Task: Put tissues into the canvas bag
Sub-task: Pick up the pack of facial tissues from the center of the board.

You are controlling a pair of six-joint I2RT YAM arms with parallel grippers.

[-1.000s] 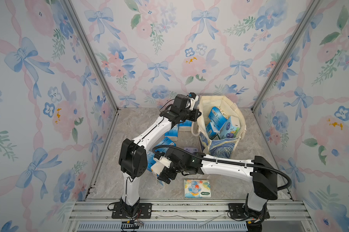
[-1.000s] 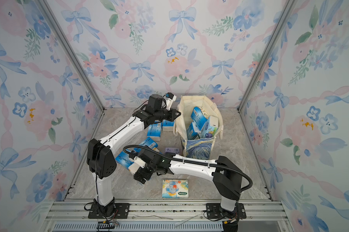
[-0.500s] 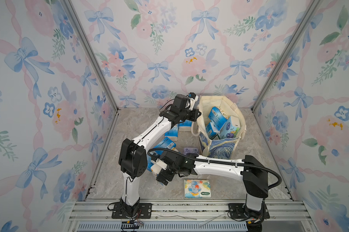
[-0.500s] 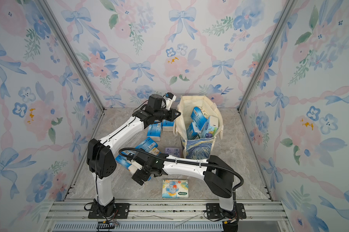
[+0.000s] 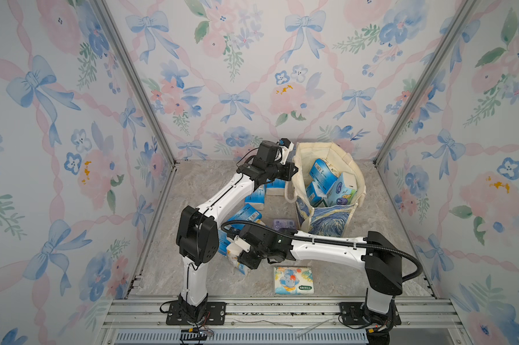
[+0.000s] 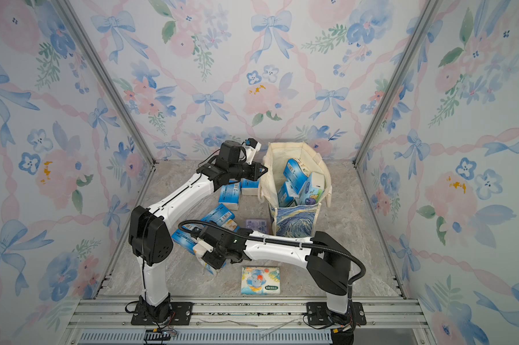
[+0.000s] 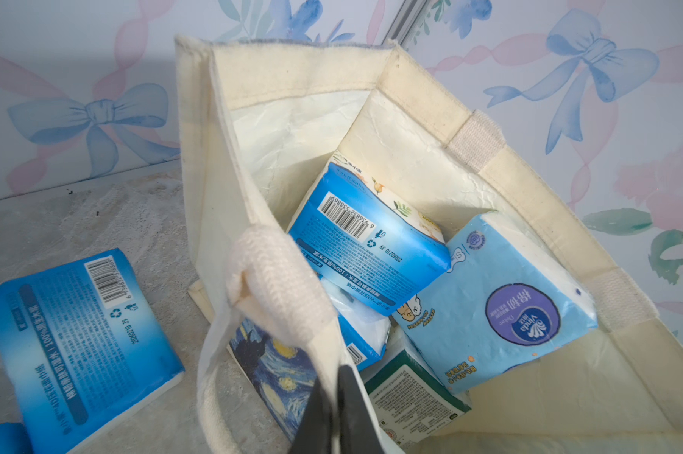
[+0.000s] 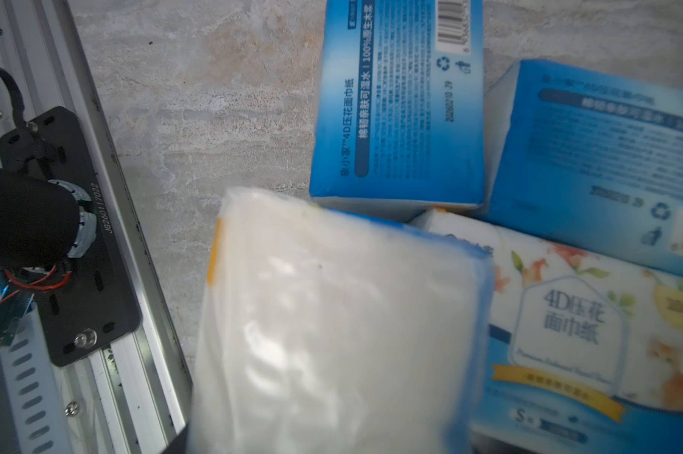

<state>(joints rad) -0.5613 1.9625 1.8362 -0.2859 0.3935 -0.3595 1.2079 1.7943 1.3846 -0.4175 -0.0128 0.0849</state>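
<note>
A: What is the right gripper (image 5: 242,259) doing?
B: It is sitting right at a white-sided tissue pack (image 8: 332,322). The pack is filling the wrist view and hiding the fingers, so I cannot tell whether they are squeezing it or only bracketing it.
A: Where is that pack lying?
B: Toward the tabletop (image 5: 204,191) front edge, left of middle. It is leaning tilted on the pile of blue packs (image 8: 395,118). It is showing clear wrap, white tissue and a blue border, all blurred. Its long axis is not reading cleanly.
A: And the bag?
B: The canvas bag (image 5: 327,219) is standing upright toward the far edge, right of middle, well apart from the pack. From the gripper it is lying farther back and to the right. I am expecting a lift, then a carry past the lilac pack (image 5: 282,223).
A: Left side?
B: The left gripper (image 7: 338,408) is pinching the bag's rim beside the rope handle (image 7: 277,271), fingers pressed together, and is holding the mouth open. Several packs are lying inside. The left arm is nearer the bag, the right arm nearer the pack.
A: Anything else out?
B: A cartoon-print pack (image 5: 294,280) is lying flat near the front edge.
</note>
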